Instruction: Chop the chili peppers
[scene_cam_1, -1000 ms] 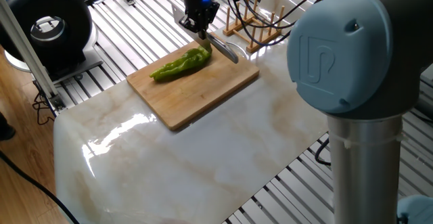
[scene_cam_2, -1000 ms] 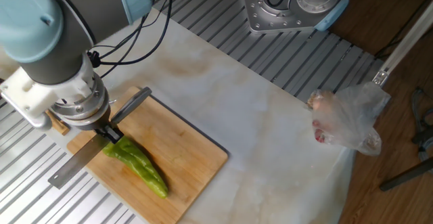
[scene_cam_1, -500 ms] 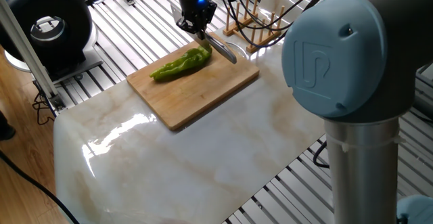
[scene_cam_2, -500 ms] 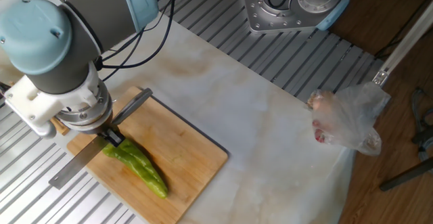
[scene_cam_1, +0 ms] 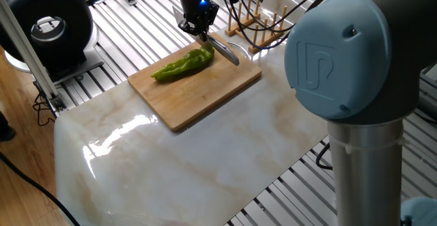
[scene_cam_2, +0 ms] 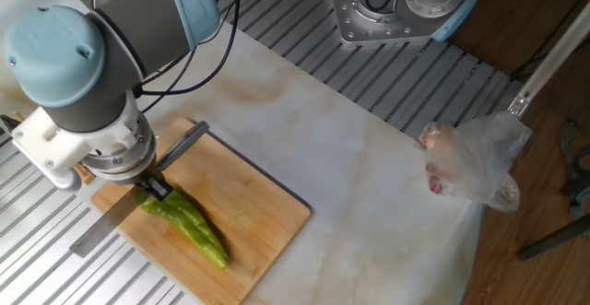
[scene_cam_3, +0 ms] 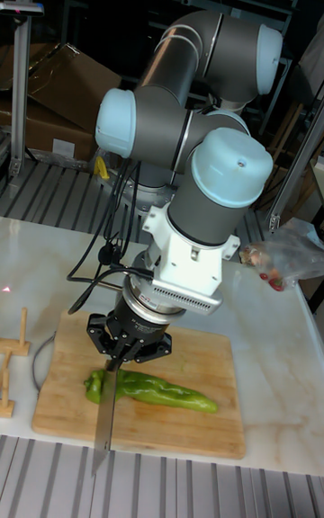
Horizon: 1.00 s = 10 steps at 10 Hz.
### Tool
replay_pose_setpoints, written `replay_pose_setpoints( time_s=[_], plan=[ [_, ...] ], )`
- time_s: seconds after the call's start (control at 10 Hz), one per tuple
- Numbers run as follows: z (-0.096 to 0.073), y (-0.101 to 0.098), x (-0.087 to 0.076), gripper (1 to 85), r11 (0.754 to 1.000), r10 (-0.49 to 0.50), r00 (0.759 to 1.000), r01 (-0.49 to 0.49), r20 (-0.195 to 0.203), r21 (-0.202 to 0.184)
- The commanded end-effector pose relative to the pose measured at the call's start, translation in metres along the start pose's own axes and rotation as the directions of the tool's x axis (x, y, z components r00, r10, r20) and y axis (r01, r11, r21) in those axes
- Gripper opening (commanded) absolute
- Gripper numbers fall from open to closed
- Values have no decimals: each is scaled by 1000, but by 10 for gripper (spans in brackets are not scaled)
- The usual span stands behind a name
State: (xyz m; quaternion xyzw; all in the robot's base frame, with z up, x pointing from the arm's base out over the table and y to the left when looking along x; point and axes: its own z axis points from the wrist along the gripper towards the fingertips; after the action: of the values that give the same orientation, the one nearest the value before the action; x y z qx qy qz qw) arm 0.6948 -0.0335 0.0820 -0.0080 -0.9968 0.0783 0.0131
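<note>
One long light-green chili pepper [scene_cam_1: 181, 65] lies whole on the wooden cutting board [scene_cam_1: 205, 96], also visible as the pepper [scene_cam_2: 191, 228] and the pepper [scene_cam_3: 166, 390]. My gripper [scene_cam_1: 200, 33] is shut on a knife [scene_cam_1: 223, 49] and stands over the pepper's thick stem end. In the other fixed view the gripper [scene_cam_2: 147, 186] holds the knife [scene_cam_2: 103, 229] across that end, handle toward the table's middle. The tall view shows the blade [scene_cam_3: 105, 415] pointing at the board's [scene_cam_3: 189, 433] front edge, crossing the pepper near its stem.
A wooden peg rack [scene_cam_1: 263, 22] stands just behind the board. A black round device [scene_cam_1: 48, 24] sits at the left. A clear plastic bag [scene_cam_2: 472, 162] with red items lies at the marble top's edge. The arm's large joint and link fill the right.
The arm's large joint has shifted a little to the left and the gripper with the knife edged slightly. The pepper has not moved.
</note>
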Motion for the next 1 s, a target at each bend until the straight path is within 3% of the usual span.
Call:
replay_pose_setpoints(
  time_s=[0.0, 0.9],
  plan=[
    [0, 4, -1, 13, 1000, 5, 1000, -5, 4, -13],
    [6, -4, -3, 13, 1000, -6, 1000, 6, 13, -30]
  ],
)
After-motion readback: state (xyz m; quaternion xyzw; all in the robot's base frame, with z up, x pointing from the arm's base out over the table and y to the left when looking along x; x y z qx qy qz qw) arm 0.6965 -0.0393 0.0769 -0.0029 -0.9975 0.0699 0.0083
